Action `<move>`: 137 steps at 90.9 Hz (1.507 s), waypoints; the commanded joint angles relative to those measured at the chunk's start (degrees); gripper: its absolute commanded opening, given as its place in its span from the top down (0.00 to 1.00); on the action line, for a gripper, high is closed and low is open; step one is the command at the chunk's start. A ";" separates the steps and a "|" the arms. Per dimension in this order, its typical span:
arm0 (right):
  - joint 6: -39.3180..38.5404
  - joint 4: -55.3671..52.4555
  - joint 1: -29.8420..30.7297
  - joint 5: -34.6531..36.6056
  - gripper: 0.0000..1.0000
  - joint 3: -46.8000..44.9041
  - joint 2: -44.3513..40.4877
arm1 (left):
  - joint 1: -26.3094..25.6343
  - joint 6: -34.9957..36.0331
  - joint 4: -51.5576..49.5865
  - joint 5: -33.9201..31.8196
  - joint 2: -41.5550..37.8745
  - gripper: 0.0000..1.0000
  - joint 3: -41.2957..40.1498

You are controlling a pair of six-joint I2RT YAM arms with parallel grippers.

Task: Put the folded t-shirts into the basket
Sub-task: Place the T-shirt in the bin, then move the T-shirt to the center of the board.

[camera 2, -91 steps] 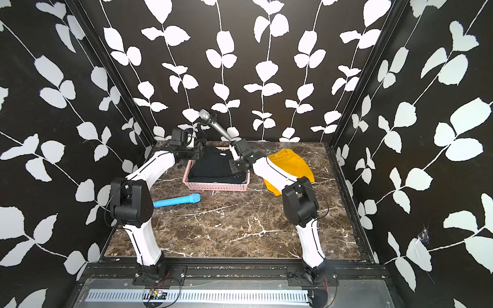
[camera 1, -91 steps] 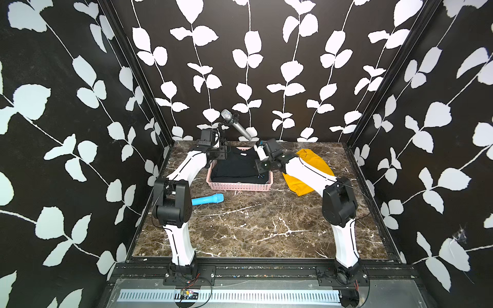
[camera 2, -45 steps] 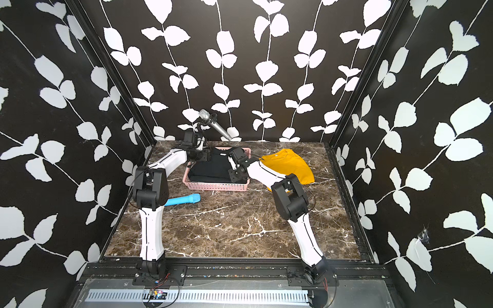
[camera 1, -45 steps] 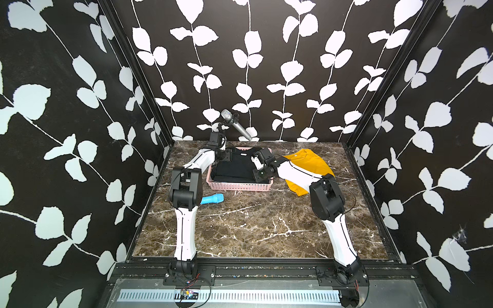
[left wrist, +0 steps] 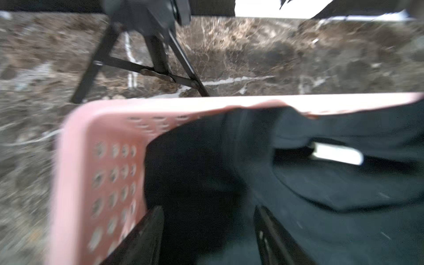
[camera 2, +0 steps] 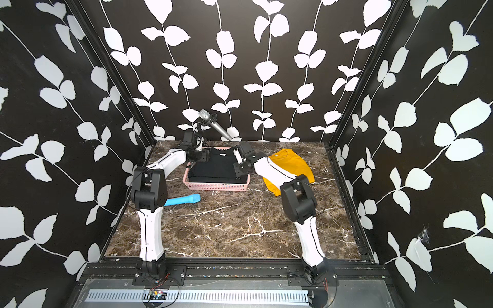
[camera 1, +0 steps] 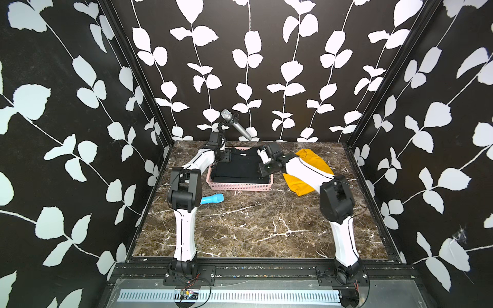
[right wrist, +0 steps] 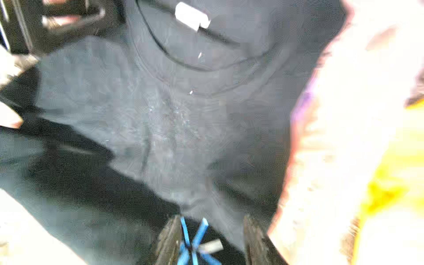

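Black tee (camera 1: 240, 166) lies in basket (camera 1: 240, 187), far-centre tabletop (camera 1: 240, 226). Yellow tee (camera 1: 316, 162) waits outside, toward far right corner. My left fingers (left wrist: 146, 234) spread over black tee; right fingers (right wrist: 254, 241) spread too, pinching nothing. Yellow tee likely soft, light, floppy: pinch folded edge, both corners.

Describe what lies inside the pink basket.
A folded black t-shirt fills the pink basket, its white collar label showing. Whatever lies beneath it is covered and cannot be seen.
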 commanded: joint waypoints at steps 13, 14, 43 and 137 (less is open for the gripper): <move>-0.06 5.54 -4.09 0.68 0.48 -9.27 -11.99 | -1.37 -2.72 7.92 2.68 -18.21 0.32 -12.54; -0.17 5.50 -4.31 1.06 0.48 -9.88 -12.31 | -1.46 -2.87 8.42 2.81 -18.81 0.32 -13.14; -4.07 3.15 -9.94 17.07 0.20 -22.74 -18.60 | -6.83 -4.64 16.31 10.41 -29.98 0.24 -28.94; 10.03 -2.06 -6.33 6.20 0.52 -49.36 -26.16 | -11.32 -9.52 21.98 13.98 -37.17 0.23 -46.44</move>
